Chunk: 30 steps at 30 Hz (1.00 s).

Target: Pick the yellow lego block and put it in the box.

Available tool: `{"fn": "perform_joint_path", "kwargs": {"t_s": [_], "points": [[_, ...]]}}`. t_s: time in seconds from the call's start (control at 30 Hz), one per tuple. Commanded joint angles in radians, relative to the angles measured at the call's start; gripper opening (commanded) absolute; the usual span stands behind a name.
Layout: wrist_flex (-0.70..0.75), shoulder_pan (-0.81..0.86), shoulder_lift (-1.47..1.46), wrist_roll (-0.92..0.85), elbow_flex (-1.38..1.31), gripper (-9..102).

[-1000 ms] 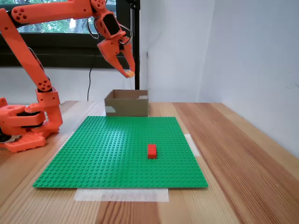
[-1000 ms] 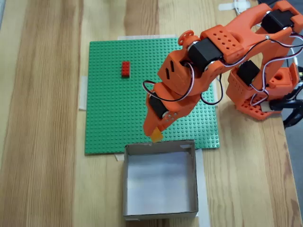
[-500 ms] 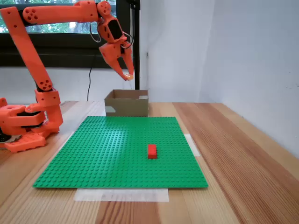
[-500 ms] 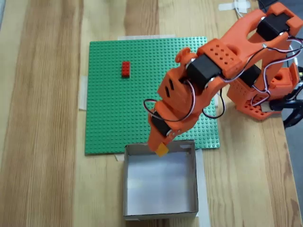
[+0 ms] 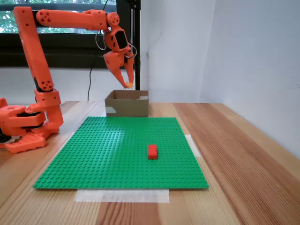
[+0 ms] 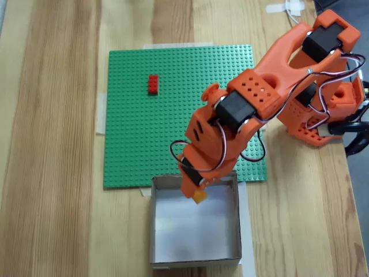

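The yellow lego block (image 5: 128, 85) (image 6: 200, 197) is held in the air between the fingertips of my orange gripper (image 5: 127, 84) (image 6: 198, 194), which is shut on it. In a fixed view from above, block and gripper hang over the near part of the open brown cardboard box (image 6: 196, 255), just inside its wall next to the green baseplate. In a fixed view from the front, the block hangs a little above the box (image 5: 127, 105), which stands behind the baseplate's far edge.
A green studded baseplate (image 5: 103, 154) (image 6: 132, 133) is taped to the wooden table. A red lego brick (image 5: 152, 151) (image 6: 153, 84) sits on it. The arm's orange base (image 5: 23, 124) (image 6: 323, 109) stands beside the plate. A white wall rises at the right in the front view.
The gripper has carried the yellow block from above the baseplate's edge to over the box's inside, and it has come lower toward the box. The red brick has not moved.
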Motion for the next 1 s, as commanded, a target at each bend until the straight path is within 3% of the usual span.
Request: {"fn": "perform_joint_path", "kwargs": {"t_s": [0.0,0.97], "points": [[0.002,-0.012,-0.011,-0.005,-0.035,2],[-0.031,-0.057,-0.181,-0.038,-0.026,2]]}}
